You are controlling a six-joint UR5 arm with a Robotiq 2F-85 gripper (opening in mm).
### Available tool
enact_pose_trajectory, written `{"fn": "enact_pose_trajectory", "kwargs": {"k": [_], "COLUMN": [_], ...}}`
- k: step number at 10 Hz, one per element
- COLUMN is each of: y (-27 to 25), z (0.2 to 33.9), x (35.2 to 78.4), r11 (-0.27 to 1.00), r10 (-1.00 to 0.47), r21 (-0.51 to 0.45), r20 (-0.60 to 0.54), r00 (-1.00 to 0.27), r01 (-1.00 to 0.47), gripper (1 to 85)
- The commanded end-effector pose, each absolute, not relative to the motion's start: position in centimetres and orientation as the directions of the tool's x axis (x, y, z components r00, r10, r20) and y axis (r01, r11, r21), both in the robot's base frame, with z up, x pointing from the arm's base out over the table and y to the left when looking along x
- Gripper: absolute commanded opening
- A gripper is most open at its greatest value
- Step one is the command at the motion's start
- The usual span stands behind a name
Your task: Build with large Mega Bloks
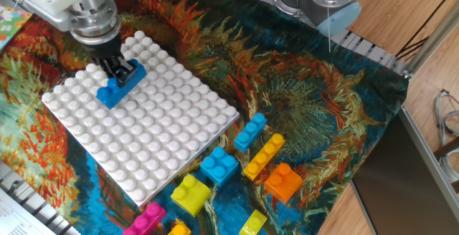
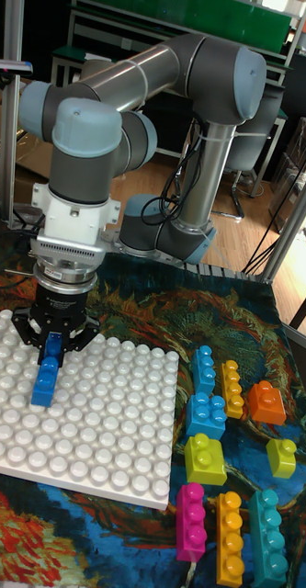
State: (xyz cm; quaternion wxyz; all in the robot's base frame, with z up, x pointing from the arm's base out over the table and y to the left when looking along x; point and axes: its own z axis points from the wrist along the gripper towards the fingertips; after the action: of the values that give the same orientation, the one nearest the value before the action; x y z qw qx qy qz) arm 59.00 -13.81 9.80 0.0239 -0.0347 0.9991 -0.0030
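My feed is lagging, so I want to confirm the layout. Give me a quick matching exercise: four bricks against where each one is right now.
Things:
1. dark blue brick
2. orange brick
3. pink brick
4. light blue square brick

Places:
A. near edge of the cloth, left of a long orange one
B. just off the white plate's right edge
C. between the jaws, above the plate
D. right of the long yellow brick

Pairs: 1-C, 2-D, 3-A, 4-B

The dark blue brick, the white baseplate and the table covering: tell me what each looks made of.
Dark blue brick: likely moulded plastic, smooth with a slight sheen.
White baseplate: likely the same plastic, with glossy highlights on its studs.
Table covering: seemingly printed cloth, matte and gently rippled.
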Motion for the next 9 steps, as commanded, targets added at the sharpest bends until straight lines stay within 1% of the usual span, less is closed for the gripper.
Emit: {"fn": "enact_pose_trajectory", "kwargs": {"k": [1,5,9], "y": [-14.05,-13.37,-14.26], "z": [9.53,9.86,8.99], "x": [60.64,60.80,61.08], "r11": [0.999,0.999,1.000], "r10": [-0.030,0.006,0.009], "r21": [0.023,0.044,0.021], "r20": [-0.071,-0.068,-0.062], "r00": [-0.997,-0.998,-0.998], "r01": [-0.032,0.003,0.008], "gripper": [1.3,1.3,1.3]}}
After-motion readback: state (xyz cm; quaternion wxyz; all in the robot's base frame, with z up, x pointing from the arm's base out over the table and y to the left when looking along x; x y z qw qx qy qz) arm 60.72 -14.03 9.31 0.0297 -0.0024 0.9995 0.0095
